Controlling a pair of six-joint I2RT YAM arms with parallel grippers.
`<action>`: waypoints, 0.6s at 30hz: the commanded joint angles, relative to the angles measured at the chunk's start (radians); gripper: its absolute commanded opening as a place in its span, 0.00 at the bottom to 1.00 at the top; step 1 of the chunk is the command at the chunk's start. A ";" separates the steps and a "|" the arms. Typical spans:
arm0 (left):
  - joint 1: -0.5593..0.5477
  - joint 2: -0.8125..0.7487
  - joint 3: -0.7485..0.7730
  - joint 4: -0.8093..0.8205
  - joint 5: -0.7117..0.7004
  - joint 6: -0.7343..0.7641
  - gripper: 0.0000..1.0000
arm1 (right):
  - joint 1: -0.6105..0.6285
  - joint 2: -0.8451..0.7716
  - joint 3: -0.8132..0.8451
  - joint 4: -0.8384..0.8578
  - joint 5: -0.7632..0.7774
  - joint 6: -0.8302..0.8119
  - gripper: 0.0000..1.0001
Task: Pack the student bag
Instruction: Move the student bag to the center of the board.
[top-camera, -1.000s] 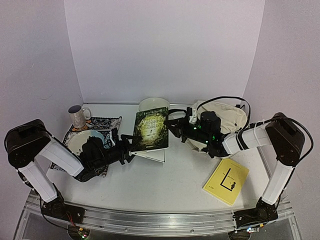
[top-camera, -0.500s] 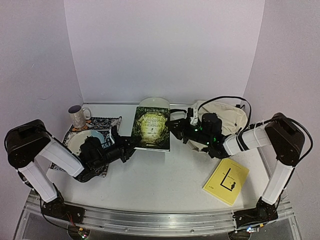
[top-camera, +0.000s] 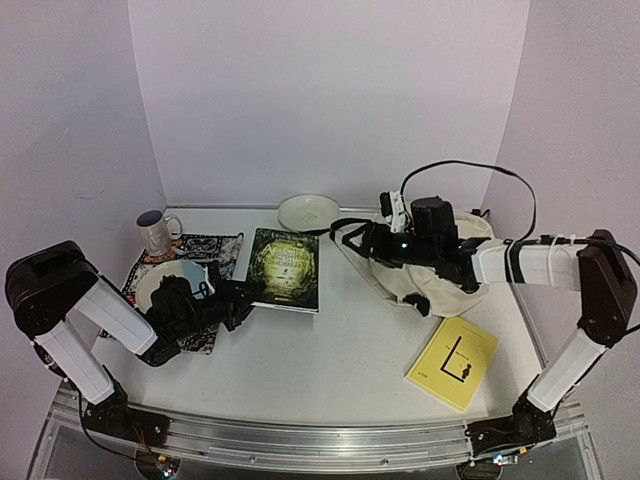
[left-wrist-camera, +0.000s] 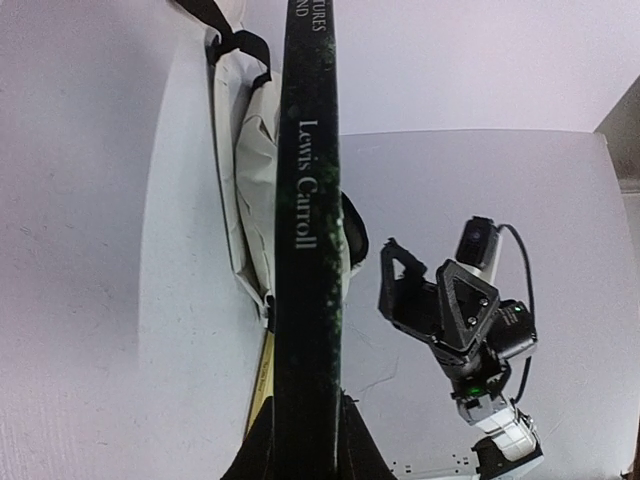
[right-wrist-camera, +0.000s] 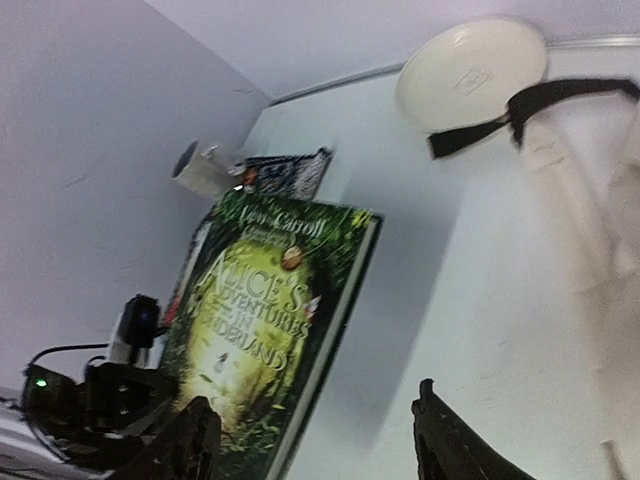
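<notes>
A green hardcover book (top-camera: 285, 270) titled Alice's Adventures in Wonderland sits left of centre, and my left gripper (top-camera: 240, 298) is shut on its near left edge. In the left wrist view its dark spine (left-wrist-camera: 305, 230) runs straight up from between my left gripper (left-wrist-camera: 305, 445) jaws. The cream student bag (top-camera: 445, 268) with black straps slumps at the right, also seen behind the spine as the bag (left-wrist-camera: 238, 150). My right gripper (top-camera: 352, 240) hangs open by the bag's left side, apart from the book (right-wrist-camera: 265, 310). Nothing is between the right gripper (right-wrist-camera: 315, 450) fingers.
A yellow book (top-camera: 452, 362) lies at the front right. A white plate (top-camera: 308, 211) sits at the back centre. At the left are a mug (top-camera: 157, 232), a patterned placemat (top-camera: 200, 246) and a bowl (top-camera: 168, 280).
My right gripper opened, let go of the green book and drew back to the right over the bag. My left gripper closed on the book, which moved down and a little to the left.
</notes>
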 joint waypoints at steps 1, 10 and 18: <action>0.058 -0.029 -0.003 0.171 0.074 0.022 0.00 | -0.003 -0.063 0.137 -0.437 0.282 -0.385 0.68; 0.131 0.009 0.039 0.116 0.219 0.018 0.00 | -0.005 0.006 0.313 -0.709 0.714 -0.627 0.78; 0.156 0.016 0.064 0.088 0.294 0.016 0.00 | -0.011 0.185 0.418 -0.774 0.815 -0.657 0.79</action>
